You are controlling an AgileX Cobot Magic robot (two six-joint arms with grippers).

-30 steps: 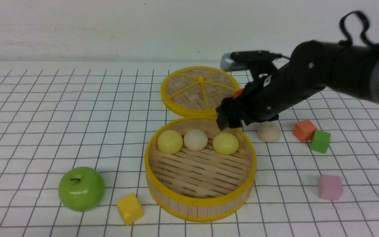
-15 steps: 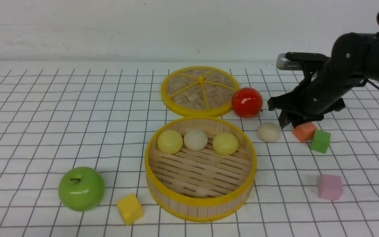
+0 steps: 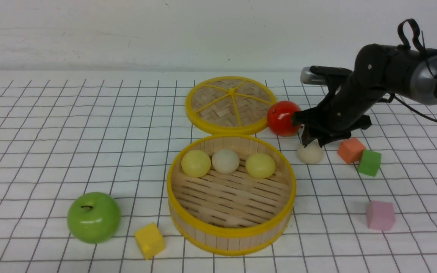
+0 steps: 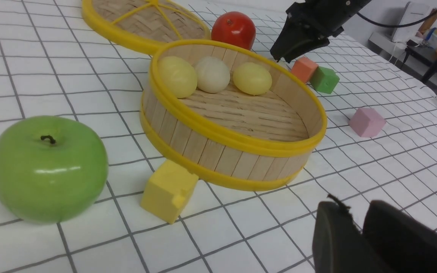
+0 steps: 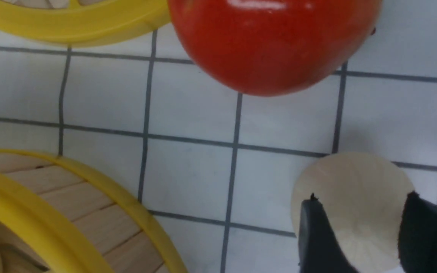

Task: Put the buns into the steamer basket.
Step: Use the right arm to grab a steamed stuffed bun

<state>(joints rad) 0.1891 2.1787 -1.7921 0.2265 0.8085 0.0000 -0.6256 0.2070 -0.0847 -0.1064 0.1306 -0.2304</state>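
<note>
The steamer basket (image 3: 168, 186) stands front of centre, and three buns lie in a row at its back: pale yellow (image 3: 195, 163), cream (image 3: 225, 161) and pale yellow (image 3: 260, 165). A fourth, cream-beige bun (image 3: 310, 152) rests on the table just right of the basket. My right gripper (image 3: 311, 141) hangs open directly over it; in the right wrist view the right gripper (image 5: 360, 197) has a finger at either side of this bun (image 5: 355, 174), not closed on it. My left gripper (image 4: 355, 204) is well above the table near its front, slightly open and empty.
The woven lid (image 3: 230, 104) lies flat behind the basket, and a red apple (image 3: 283, 118) sits beside it, close to my right gripper. Orange (image 3: 351, 150), green (image 3: 369, 162) and pink (image 3: 381, 215) cubes lie to the right. A green apple (image 3: 93, 217) and yellow cube (image 3: 149, 240) sit front left.
My right arm left the basket's back rim, swung out right, then came back left over the loose bun. Its jaws stand narrower. The red apple is now uncovered.
</note>
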